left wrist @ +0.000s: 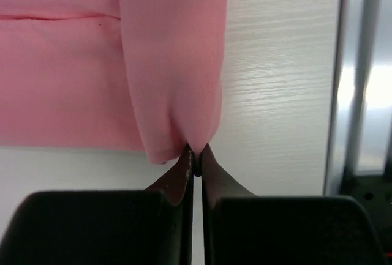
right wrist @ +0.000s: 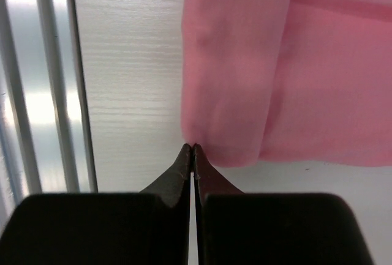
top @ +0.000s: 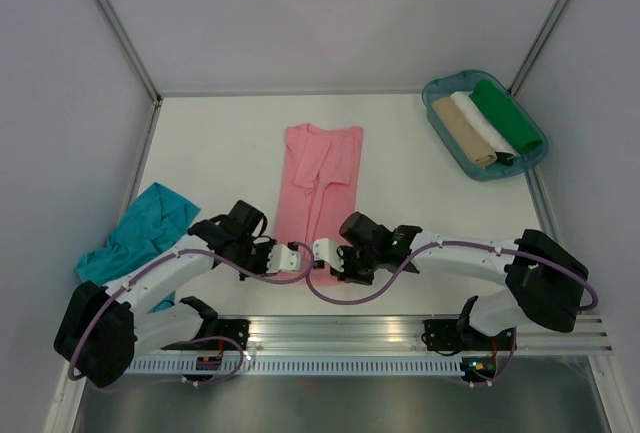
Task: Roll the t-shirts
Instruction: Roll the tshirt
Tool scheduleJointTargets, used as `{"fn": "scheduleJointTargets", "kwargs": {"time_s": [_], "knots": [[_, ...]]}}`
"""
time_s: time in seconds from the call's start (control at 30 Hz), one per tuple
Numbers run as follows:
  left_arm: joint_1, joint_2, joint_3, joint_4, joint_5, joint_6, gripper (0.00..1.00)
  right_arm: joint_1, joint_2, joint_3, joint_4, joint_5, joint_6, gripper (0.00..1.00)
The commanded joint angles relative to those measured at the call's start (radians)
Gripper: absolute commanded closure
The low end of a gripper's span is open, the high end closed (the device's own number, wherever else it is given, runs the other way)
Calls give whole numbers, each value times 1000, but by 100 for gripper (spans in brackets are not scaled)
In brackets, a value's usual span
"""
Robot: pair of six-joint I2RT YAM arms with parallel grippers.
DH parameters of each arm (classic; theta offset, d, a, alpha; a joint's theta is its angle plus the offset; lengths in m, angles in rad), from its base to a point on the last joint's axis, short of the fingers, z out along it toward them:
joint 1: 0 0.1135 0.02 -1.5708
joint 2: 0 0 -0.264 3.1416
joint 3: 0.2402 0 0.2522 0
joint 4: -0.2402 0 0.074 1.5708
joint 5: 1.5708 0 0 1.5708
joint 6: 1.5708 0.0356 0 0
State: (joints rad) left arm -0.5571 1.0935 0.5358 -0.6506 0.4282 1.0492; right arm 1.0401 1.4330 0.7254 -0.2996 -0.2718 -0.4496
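A salmon-pink t-shirt (top: pixel 320 178) lies folded into a long narrow strip in the middle of the table, its near end towards the arms. My left gripper (top: pixel 298 256) is at that end's left corner. In the left wrist view its tips (left wrist: pixel 196 155) are shut, and the pink cloth (left wrist: pixel 171 63) puckers into them. My right gripper (top: pixel 318 250) is at the right corner, and its tips (right wrist: pixel 193 149) are shut on the edge of the pink cloth (right wrist: pixel 245 63). A teal-blue t-shirt (top: pixel 140 233) lies crumpled at the left, beside the left arm.
A blue-green tray (top: pixel 431 105) at the back right holds rolled beige (top: pixel 462 133), white (top: pixel 480 123) and green (top: pixel 505 118) cloths. An aluminium rail (top: pixel 400 338) runs along the near edge. Walls close in the back and both sides.
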Motion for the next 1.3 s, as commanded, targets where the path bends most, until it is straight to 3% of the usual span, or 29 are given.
{"fn": "scheduleJointTargets", "kwargs": {"time_s": [0.0,0.13,0.33,0.6,1.27], "knots": [[2,16,94,-289,168,21,98,-44,-17,89,-136,-220,-44,100],[6,83,154,-392,230,41,98,-98,9,149,-289,-342,-112,100],[101,227,220,-472,284,93,98,-183,43,170,-308,-457,-84,100],[213,419,312,-425,257,78,98,-270,86,150,-84,-385,101,100],[253,529,382,-215,202,-176,95,-341,219,210,-35,-167,229,98]]}}
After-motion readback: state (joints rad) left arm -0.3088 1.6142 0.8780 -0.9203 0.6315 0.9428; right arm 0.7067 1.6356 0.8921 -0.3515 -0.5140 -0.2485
